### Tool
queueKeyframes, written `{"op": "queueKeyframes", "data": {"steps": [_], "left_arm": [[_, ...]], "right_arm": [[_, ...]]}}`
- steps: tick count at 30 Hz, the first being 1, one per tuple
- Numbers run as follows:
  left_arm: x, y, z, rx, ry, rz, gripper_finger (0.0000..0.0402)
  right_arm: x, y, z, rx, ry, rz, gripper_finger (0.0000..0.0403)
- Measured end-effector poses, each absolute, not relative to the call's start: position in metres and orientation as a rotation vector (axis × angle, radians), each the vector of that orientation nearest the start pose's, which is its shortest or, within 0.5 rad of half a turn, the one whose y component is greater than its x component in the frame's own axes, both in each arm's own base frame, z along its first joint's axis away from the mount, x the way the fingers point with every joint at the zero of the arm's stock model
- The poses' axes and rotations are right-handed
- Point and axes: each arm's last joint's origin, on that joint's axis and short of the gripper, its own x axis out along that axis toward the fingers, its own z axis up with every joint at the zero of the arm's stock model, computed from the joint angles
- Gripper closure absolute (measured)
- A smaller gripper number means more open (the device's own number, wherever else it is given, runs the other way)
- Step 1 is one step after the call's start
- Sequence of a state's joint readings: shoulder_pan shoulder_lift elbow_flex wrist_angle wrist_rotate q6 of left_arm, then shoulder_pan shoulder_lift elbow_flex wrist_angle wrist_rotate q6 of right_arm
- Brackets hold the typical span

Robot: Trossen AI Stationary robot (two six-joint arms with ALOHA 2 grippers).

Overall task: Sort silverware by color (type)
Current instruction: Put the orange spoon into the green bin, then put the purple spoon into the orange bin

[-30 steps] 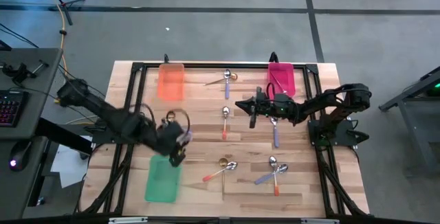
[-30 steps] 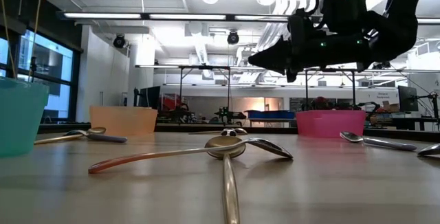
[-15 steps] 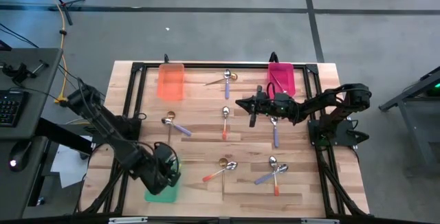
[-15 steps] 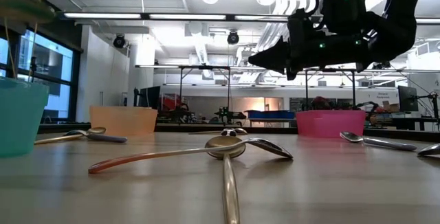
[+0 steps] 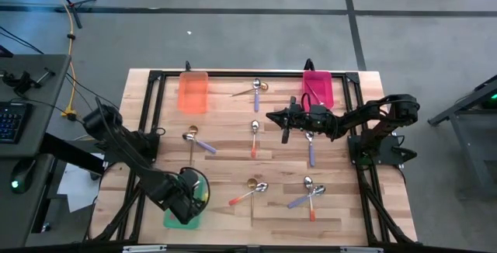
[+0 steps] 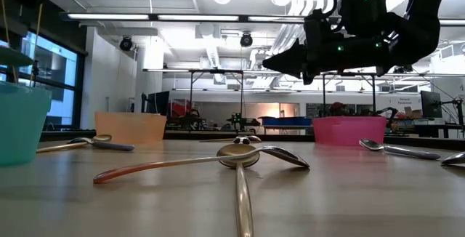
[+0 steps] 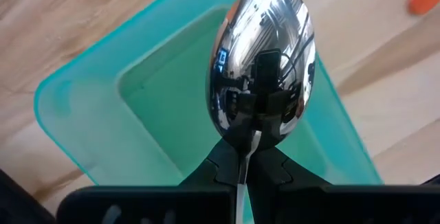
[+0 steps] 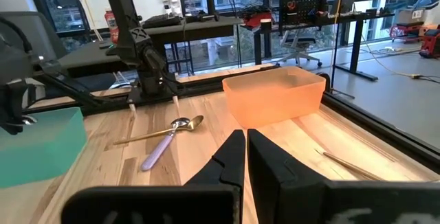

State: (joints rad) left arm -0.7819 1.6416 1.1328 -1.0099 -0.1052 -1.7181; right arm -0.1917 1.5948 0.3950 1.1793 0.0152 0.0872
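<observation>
Now the left fingers (image 7: 227,161) pinch a spoon (image 7: 264,66) above the green tray (image 7: 103,107).

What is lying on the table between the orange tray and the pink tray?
In the high view, between the orange tray and the pink tray lie two crossed spoons, one gold, one purple-handled, on otherwise bare wood.

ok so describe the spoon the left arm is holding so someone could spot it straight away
Start at the green tray on the table's near-left corner in the high view. The left gripper hangs right over it, jaws shut on a spoon. Every other spoon lies on the wood or in the pink tray; this one is in the air, its mirror-bright silver bowl above the tray.
</observation>
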Motion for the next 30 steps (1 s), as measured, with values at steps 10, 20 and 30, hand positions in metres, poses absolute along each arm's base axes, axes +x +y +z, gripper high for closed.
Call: {"op": "queueKeyframes", "data": {"steps": [10, 20, 30], "left_arm": [[0.223, -0.188, 0.19, -0.619, 1.49, 0.605, 0.04], [0.232, -0.179, 0.186, -0.597, 1.536, 0.569, 0.0395], [0.233, -0.175, 0.192, -0.605, 1.527, 0.536, 0.0342]], "right_arm": [[0.263, -0.051, 0.159, 0.089, 0.012, -0.208, 0.0399], [0.263, -0.051, 0.158, 0.088, 0.021, -0.208, 0.0399], [0.263, -0.051, 0.158, 0.088, 0.022, -0.208, 0.0399]]}}
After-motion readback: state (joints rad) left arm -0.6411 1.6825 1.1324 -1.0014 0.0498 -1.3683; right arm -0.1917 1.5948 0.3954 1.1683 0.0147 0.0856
